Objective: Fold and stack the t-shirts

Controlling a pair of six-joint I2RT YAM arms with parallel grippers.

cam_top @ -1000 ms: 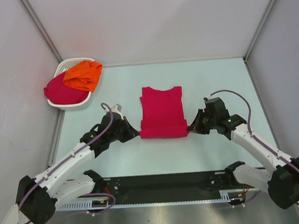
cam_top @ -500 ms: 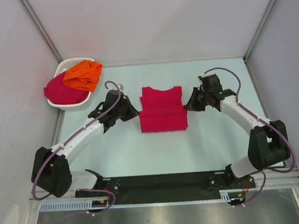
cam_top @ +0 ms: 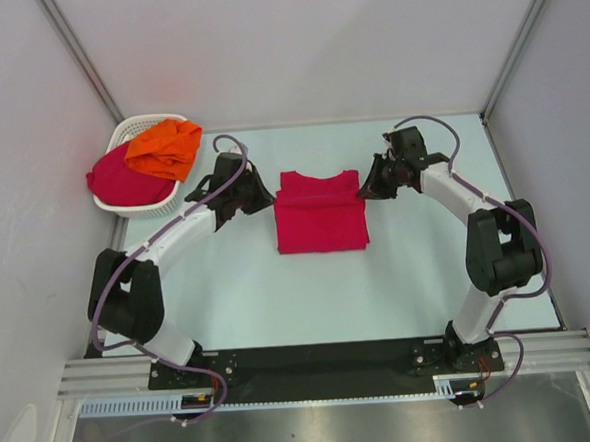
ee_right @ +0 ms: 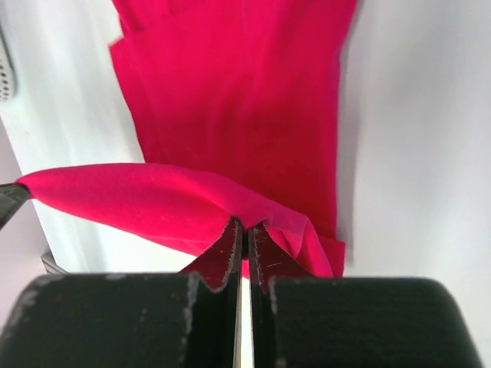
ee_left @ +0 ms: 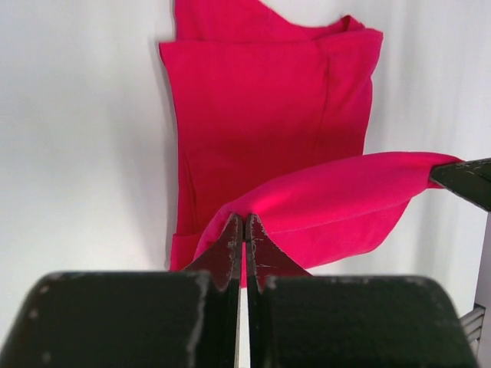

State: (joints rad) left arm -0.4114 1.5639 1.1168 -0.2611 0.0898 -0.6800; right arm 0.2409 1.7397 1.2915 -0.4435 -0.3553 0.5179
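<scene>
A crimson-pink t-shirt point(cam_top: 320, 217) lies half folded in the middle of the table. My left gripper point(cam_top: 265, 195) is shut on its left corner and my right gripper point(cam_top: 366, 189) is shut on its right corner. They hold the folded edge lifted near the shirt's far end. In the left wrist view my gripper point(ee_left: 244, 220) pinches the raised fabric point(ee_left: 337, 195). In the right wrist view my gripper point(ee_right: 245, 224) pinches it too point(ee_right: 138, 199). A bright orange t-shirt point(cam_top: 165, 149) and another crimson-pink one point(cam_top: 122, 179) lie in the basket.
A white slotted basket point(cam_top: 159, 203) stands at the far left of the table. Grey walls close in on both sides and at the back. A black rail point(cam_top: 324, 359) runs along the near edge.
Both grippers have carried the shirt's near edge away from me, from its near end to its far end, folding it over itself. Both arms have stretched out.
</scene>
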